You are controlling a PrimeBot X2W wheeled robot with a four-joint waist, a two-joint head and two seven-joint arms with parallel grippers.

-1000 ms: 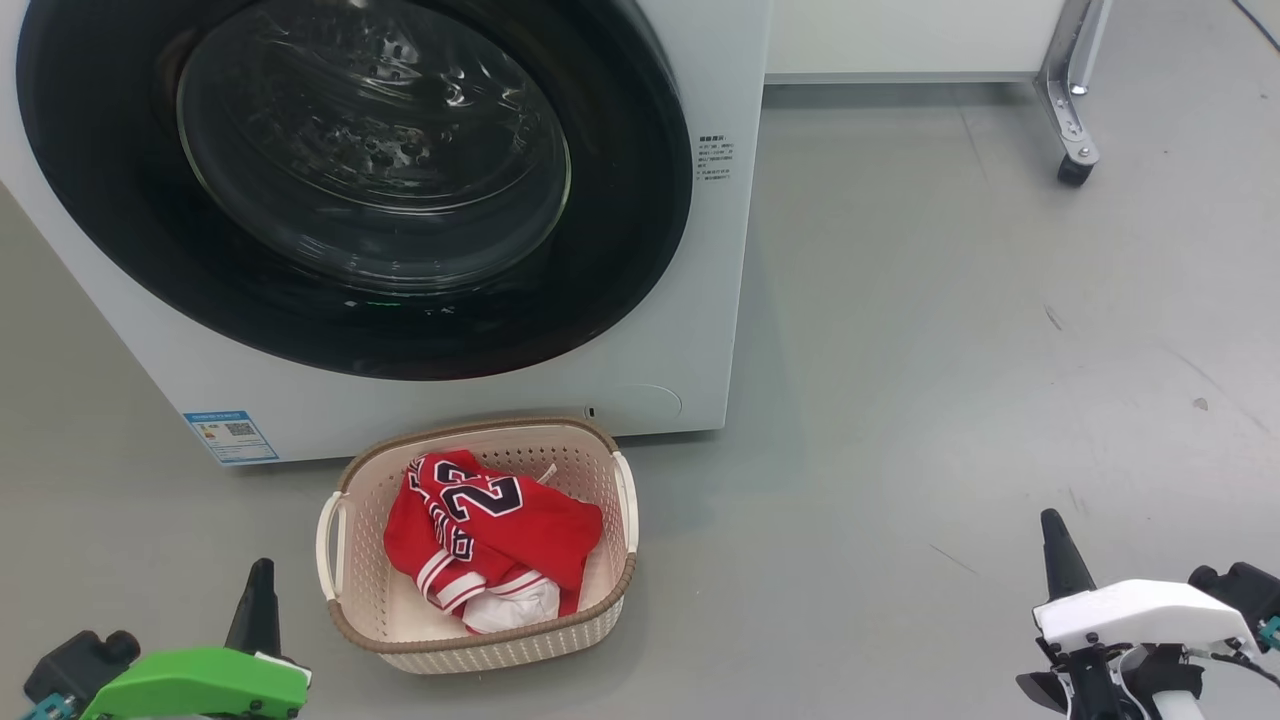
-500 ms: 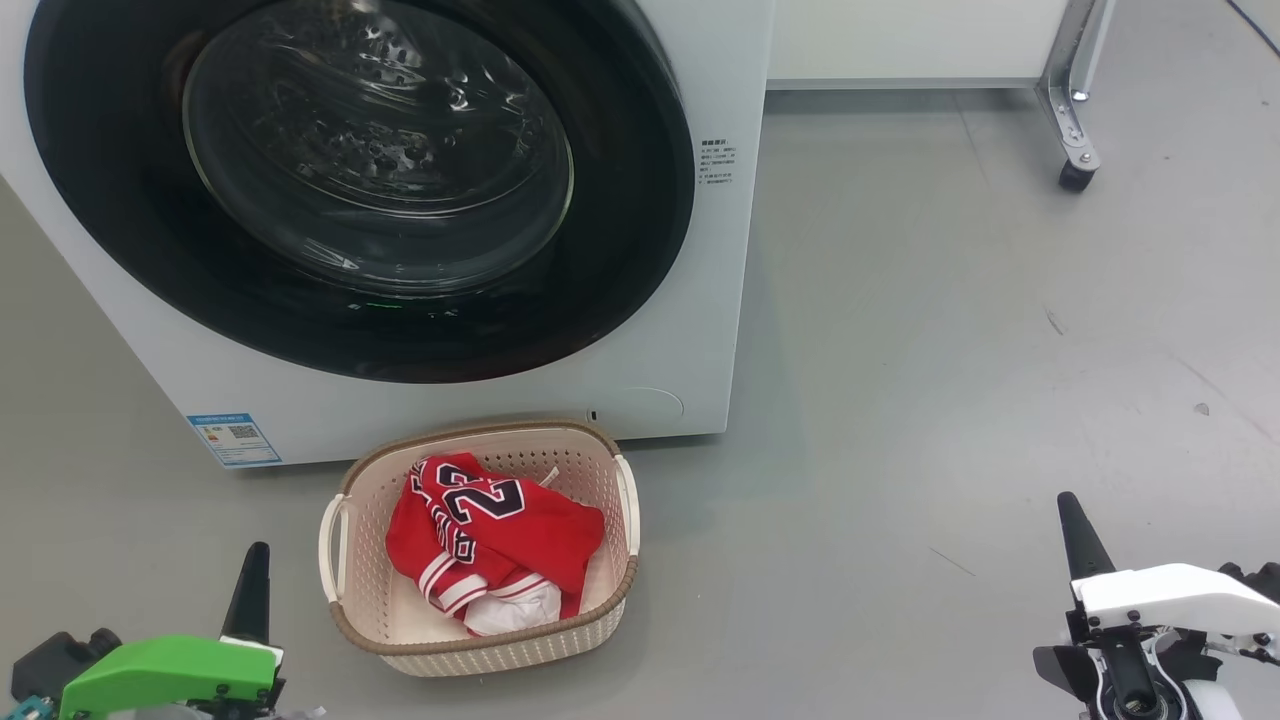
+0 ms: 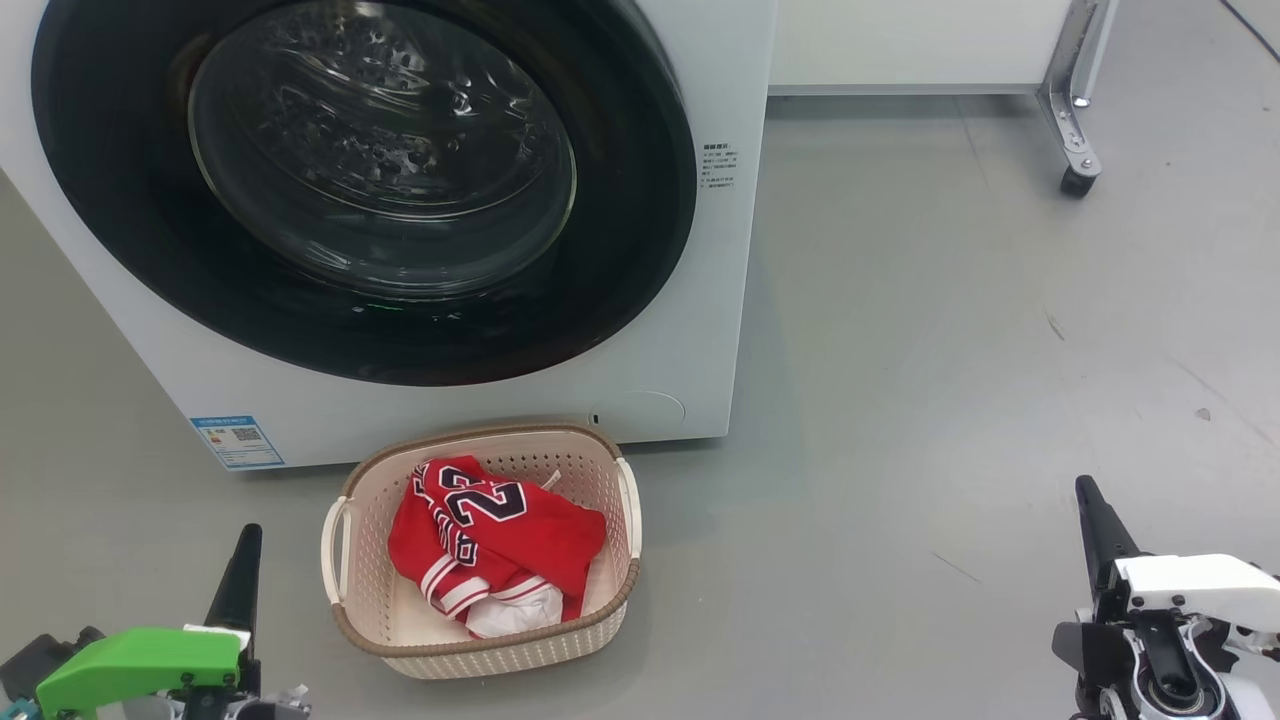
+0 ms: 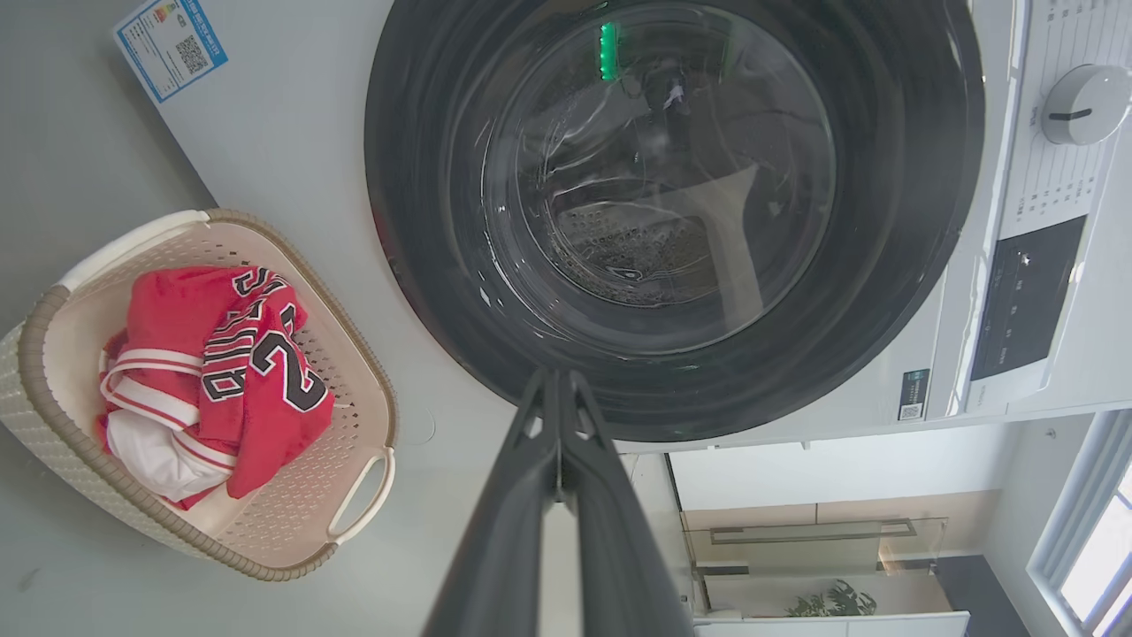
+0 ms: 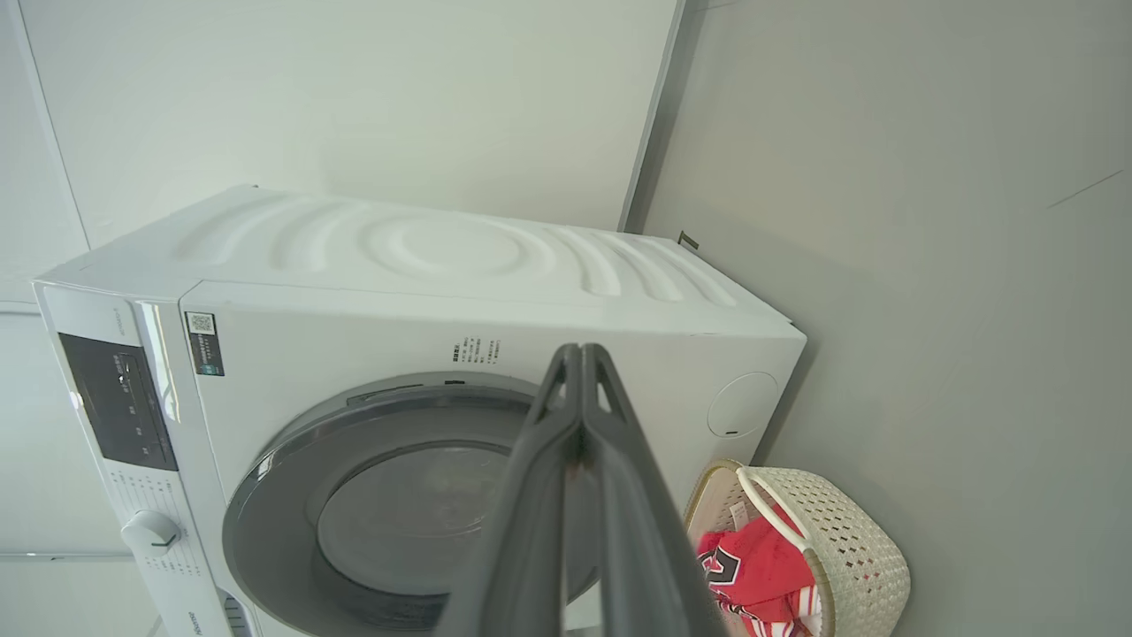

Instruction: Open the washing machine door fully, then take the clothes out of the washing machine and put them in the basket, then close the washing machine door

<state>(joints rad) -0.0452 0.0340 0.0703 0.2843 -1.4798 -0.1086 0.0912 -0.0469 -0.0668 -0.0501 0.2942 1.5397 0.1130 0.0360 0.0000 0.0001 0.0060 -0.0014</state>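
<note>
The washing machine (image 3: 722, 300) stands white at upper left, and its door (image 3: 640, 200), glossy black rim around bulging glass, lies flush against the front. The steel drum (image 4: 637, 248) behind the glass looks bare. In front of the machine sits the cream basket (image 3: 628, 590) holding the clothes (image 3: 500, 530), a red jersey numbered 23 with white trim. My left gripper (image 3: 246, 545) is shut and empty on the basket's left, off its rim. My right gripper (image 3: 1090, 500) is shut and empty far to the right over the floor. Both wrist views show closed fingertips (image 4: 557, 379) (image 5: 579, 349) pointing at the machine.
A metal leg on a castor (image 3: 1075, 170) stands at the back right, under a white panel (image 3: 900, 40). Grey floor (image 3: 950, 350) stretches right of the machine. A blue label (image 3: 237, 441) marks the machine's lower left corner; the dial (image 4: 1083, 104) and dark display (image 4: 1026, 301) are at its top.
Both grippers have drifted outward, left one further left and right one further right, with tips slightly higher in the head view. They stay shut. The camera has shifted a little.
</note>
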